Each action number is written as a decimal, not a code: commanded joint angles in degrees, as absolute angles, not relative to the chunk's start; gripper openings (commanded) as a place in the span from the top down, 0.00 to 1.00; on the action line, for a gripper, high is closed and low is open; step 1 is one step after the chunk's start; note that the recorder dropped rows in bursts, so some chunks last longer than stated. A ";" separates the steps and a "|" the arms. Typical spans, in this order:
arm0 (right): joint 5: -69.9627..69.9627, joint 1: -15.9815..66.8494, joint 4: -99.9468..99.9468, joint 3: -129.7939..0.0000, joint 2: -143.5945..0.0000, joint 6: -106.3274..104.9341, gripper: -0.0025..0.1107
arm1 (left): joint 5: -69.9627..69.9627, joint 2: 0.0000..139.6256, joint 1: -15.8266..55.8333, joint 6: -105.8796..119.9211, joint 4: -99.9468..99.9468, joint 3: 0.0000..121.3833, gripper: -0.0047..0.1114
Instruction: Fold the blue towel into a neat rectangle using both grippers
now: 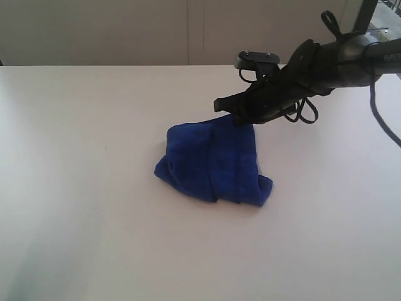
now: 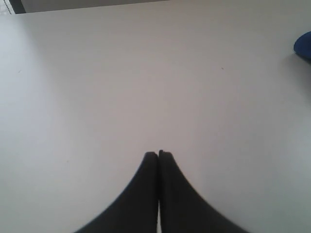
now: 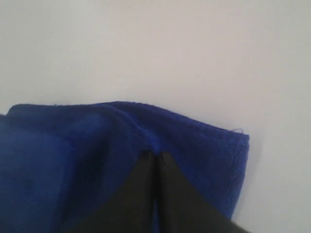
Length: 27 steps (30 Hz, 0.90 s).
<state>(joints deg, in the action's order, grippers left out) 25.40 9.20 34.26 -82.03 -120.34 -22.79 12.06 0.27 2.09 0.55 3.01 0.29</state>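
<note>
Blue towel lies crumpled right of centre on the white desk. Right tool is closed, pinching the towel's far edge. Left tool is closed on nothing, above bare desk.

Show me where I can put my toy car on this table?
Bare table lies left of the blue towel and in front of it. It's bare behind the towel too, except where the right gripper pinches its far edge.
</note>
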 commanded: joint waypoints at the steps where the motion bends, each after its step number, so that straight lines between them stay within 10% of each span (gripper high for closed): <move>1: 30.64 9.26 31.29 -81.85 -117.24 -23.83 0.98 | 11.98 0.00 1.90 0.00 2.95 0.00 0.96; 27: 33.05 12.43 29.96 -66.58 -107.95 -23.83 0.98 | 11.98 0.00 1.90 0.00 2.95 0.00 0.96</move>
